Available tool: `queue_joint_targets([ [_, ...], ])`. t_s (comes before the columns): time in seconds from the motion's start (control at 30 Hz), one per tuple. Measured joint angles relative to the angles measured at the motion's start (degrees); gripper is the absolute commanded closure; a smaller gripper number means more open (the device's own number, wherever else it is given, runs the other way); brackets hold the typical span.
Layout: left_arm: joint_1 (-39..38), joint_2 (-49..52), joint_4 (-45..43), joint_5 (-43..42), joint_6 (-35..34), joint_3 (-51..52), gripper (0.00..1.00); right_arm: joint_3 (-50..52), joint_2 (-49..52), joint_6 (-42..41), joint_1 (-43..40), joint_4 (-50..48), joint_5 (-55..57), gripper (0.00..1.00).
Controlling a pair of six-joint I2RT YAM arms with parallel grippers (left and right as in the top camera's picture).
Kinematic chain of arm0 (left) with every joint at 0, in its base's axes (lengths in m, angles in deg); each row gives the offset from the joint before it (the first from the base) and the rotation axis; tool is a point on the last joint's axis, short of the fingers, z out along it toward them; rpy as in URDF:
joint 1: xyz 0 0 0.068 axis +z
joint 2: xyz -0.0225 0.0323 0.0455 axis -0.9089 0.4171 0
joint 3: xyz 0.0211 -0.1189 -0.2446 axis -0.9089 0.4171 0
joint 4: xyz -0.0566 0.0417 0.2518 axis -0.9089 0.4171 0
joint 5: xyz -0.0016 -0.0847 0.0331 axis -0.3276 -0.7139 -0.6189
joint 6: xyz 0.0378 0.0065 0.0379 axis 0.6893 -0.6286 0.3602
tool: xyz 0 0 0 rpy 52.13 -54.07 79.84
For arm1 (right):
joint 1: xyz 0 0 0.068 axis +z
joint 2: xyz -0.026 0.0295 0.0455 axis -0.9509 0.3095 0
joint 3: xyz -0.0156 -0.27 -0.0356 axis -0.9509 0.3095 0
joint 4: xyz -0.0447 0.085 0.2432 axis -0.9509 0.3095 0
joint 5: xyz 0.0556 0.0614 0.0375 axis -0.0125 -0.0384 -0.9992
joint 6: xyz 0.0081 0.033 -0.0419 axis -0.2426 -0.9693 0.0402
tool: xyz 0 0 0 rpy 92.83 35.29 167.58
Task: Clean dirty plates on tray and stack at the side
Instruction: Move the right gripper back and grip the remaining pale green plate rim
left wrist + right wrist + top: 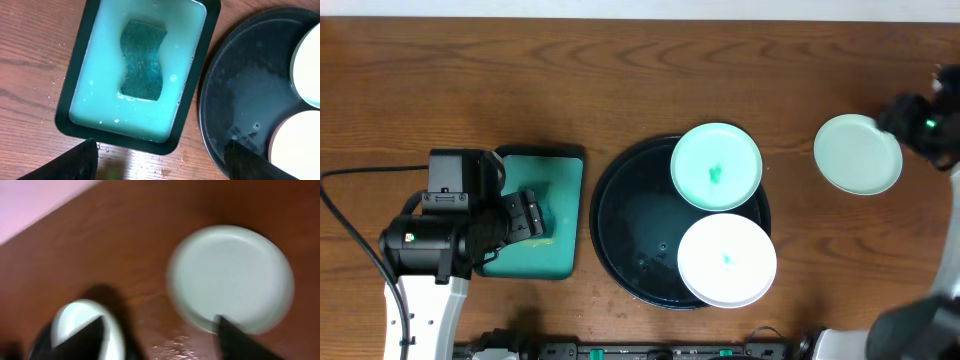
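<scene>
Two dirty plates are sitting on the large round black tray (630, 220) in the overhead view. A small round smeared mint green plate (716, 166) is lying at its far right, and a small round white plate (726, 260), also dabbed with teal, at its near right. A third, clean mint green plate (857, 153) is lying alone on the brown wooden table (620, 70), off to the right of the black tray. Your right gripper (910, 120) is hovering at that plate's right edge. Both dirty plates are lying to the left of that gripper, and your right arm is the nearer one, so I am judging it the arm to send for the next plate. Your left gripper (532, 215) is hanging over the teal rectangular tray (560, 165).

In the left wrist view, its fingers (82, 160) are standing wide apart, gripping nothing. The teal rectangular tray is holding milky soapy water and a dark green wavy sponge (143, 59). The sponge's long axis is running near to far, so the jaws are lining up across its narrow waist.

The right wrist view is coming through blurred, yet the fingers (85, 340) are showing apart and empty. The clean mint green plate is lying just beyond them on bare wood.
</scene>
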Motion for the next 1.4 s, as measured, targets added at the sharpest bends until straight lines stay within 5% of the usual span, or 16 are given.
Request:
queue_joint_targets([
  [0.17,0.0,0.0,0.0,0.0,0.0,0.0,0.19,-0.2,-2.2,4.3,9.7,0.6,-4.3,0.01],
  [0.4,0.0,0.0,0.0,0.0,0.0,0.0,0.19,0.0,7.9,10.0,17.6,3.0,-6.1,0.07],
  [0.6,0.0,0.0,0.0,0.0,0.0,0.0,0.2,0.6,20.2,10.5,20.6,2.8,-6.2,0.37],
  [0.83,0.0,0.0,0.0,0.0,0.0,0.0,0.19,0.8,28.3,9.8,22.3,0.6,-6.1,0.51],
  [0.97,0.0,0.0,0.0,0.0,0.0,0.0,0.19,0.8,29.0,8.7,23.2,-1.1,-5.9,0.98],
  [1.4,0.0,0.0,0.0,0.0,0.0,0.0,0.19,0.9,28.8,7.0,23.5,2.3,-6.6,0.99],
])
